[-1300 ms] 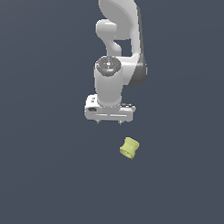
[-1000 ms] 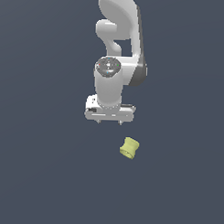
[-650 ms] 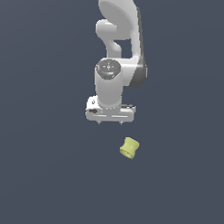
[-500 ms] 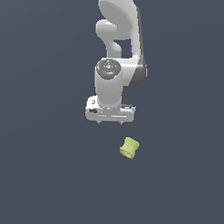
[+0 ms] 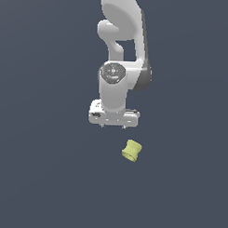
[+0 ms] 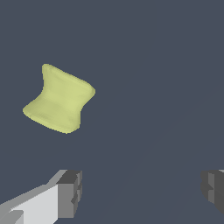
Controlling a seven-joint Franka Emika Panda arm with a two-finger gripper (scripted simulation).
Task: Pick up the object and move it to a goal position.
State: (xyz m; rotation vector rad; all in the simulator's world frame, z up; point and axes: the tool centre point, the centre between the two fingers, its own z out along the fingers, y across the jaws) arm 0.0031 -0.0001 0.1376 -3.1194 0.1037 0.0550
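White and glossy, the robot's gripper [image 5: 113, 126] is hanging with its jaws spread wide and holding nothing. The small pale yellow-green matte spool-like object [image 5: 132, 151] is lying apart at its five o'clock, ungrasped; approach, pickup and carrying all appear to be remaining.

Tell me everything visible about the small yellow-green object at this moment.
The object is a stubby, spool-like piece, pale yellow-green and matte, pinched at the waist and flaring toward both ends. It lies tilted on the plain dark surface, not upright. Nothing touches it: the gripper hangs above it and toward the exterior view's left, jaws open, and in the wrist view the object sits outside the gap between the fingers. It looks narrower than that gap.
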